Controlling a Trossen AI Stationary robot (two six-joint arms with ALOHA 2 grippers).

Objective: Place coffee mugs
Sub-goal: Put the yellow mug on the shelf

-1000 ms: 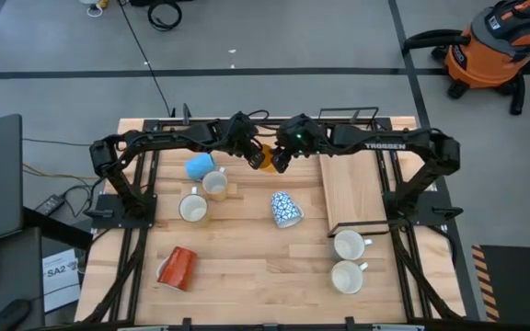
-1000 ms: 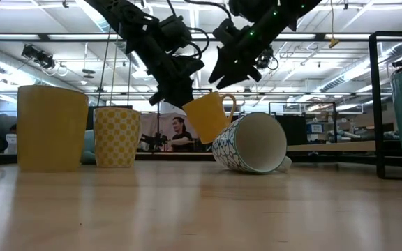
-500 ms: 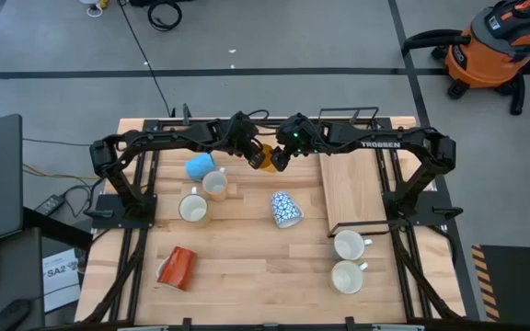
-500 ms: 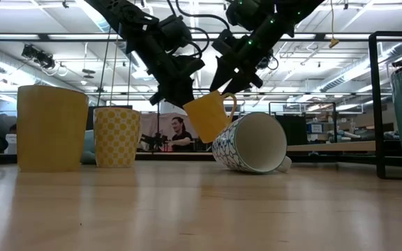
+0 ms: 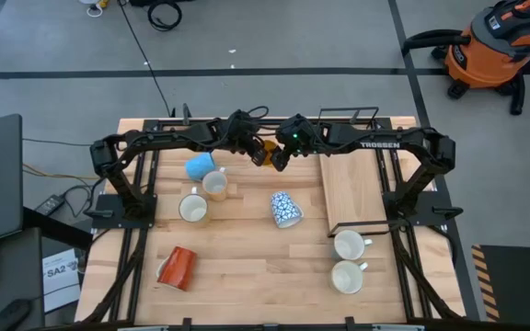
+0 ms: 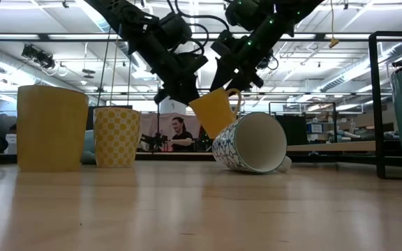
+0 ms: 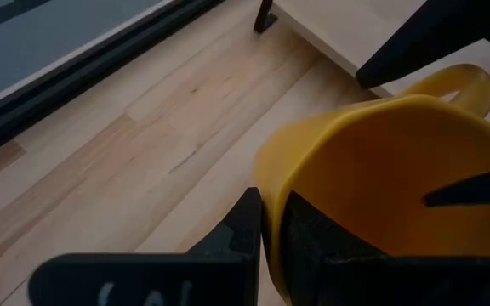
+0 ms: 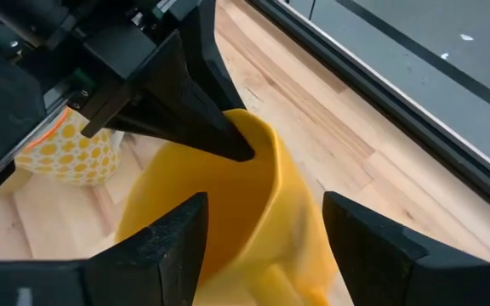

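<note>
My left gripper (image 5: 249, 150) is shut on the orange-yellow mug (image 5: 264, 154) above the table's far middle; the mug also shows in the low view (image 6: 215, 115). My right gripper (image 5: 277, 159) is open right beside it, its fingers (image 8: 170, 246) on either side of the mug's body (image 8: 228, 195) at the handle side. A blue-and-white patterned mug (image 5: 285, 209) lies on its side at the table's middle. A light blue mug (image 5: 200, 166) lies on its side at the left; a cream checked mug (image 5: 214, 184) and a white mug (image 5: 192, 208) stand there. My left gripper pinches the mug's rim (image 7: 269, 191), one finger (image 7: 243, 228) outside the wall and one (image 7: 313, 238) inside. The fingers slant down from the table's left. The mug hangs tilted below them, handle (image 6: 234, 102) toward the right arm, clear of the table. Whether my right gripper touches the mug, I cannot tell.
A red-orange mug (image 5: 178, 268) lies on its side at the near left. Two white mugs (image 5: 349, 245) (image 5: 347, 276) stand at the near right. A raised wooden shelf in a black frame (image 5: 352, 188) stands at the right.
My left gripper has carried the orange-yellow mug a little up and toward the right arm, the mug staying tilted. My right gripper has come in closer around the mug's handle side.
</note>
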